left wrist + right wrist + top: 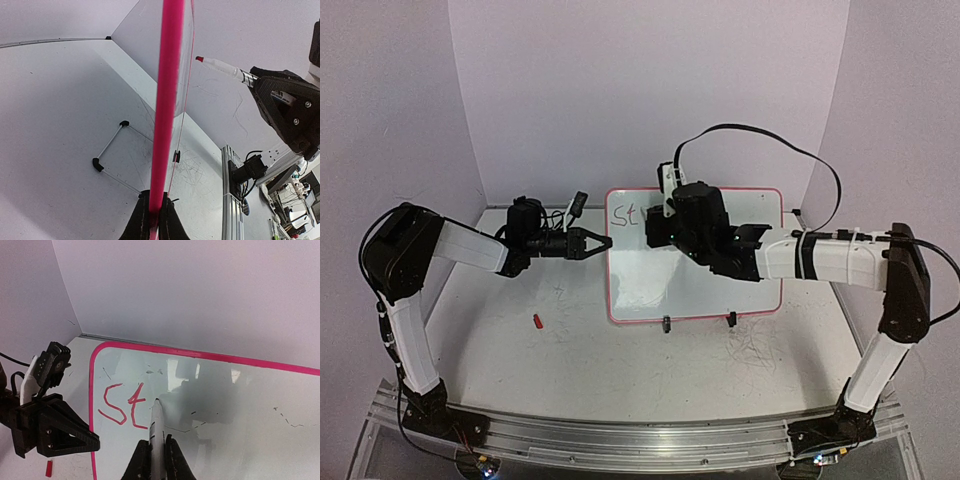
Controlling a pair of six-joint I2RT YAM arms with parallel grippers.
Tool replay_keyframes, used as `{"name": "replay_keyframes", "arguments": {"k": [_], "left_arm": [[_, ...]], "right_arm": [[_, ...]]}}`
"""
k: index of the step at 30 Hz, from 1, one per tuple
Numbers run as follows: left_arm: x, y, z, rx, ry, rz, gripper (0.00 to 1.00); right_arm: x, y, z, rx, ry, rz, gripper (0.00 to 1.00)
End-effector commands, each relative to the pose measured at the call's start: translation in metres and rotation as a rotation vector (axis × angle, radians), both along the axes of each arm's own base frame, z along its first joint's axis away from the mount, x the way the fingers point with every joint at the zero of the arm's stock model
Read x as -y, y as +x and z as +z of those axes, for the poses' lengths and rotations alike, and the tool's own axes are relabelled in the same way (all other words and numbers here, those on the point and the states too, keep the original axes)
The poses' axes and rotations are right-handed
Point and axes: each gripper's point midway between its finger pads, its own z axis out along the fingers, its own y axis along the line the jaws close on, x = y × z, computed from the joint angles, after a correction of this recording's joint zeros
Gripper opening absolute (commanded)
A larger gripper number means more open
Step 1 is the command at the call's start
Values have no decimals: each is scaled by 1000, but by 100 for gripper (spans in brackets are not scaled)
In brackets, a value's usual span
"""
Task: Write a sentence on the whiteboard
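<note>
Pinching the whiteboard point(660, 285) by its pink rim, the left hand point(155, 210) is shut tight on the 9 o'clock edge, up toward the top corner. The wrist view shows that rim running straight up out of the two dark fingers point(140, 222).

Over to the right hand point(157, 442): narrow, clamped on a white marker point(156, 425). The barrel stands up between the fingers and points toward 12 o'clock in its own camera. From above, the arm reaches in from 3 o'clock, and its black wrist covers the middle of the board's top half.

The sentence point(122, 407) is just getting going. Two red letters, "St", sit in the board's 10 o'clock corner, and the rest of the white surface is bare apart from faint grey specks. The marker's tip is right beside the "t", on its 3 o'clock side and level with the letter's crossbar. Whether it is actually touching the board, I cannot tell.

The board itself lies mid-counter point(580, 345), a touch toward 1 o'clock. Two small black feet point(666, 323) sit on its 6 o'clock edge.

One more item: a little red cap point(538, 321) lies on the counter at about 8 o'clock from the board, well apart from both hands.
</note>
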Motion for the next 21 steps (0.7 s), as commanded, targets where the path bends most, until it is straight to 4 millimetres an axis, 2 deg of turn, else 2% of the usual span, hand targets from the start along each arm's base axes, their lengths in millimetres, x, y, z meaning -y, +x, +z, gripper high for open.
{"name": "replay_keyframes", "arguments": {"k": [1, 21], "left_arm": [[0, -4, 23, 30, -29, -3, 0], [0, -3, 20, 26, -27, -3, 0]], "right_arm": [[-9, 2, 21, 47, 41, 30, 0], [-11, 11, 16, 54, 22, 7, 0]]}}
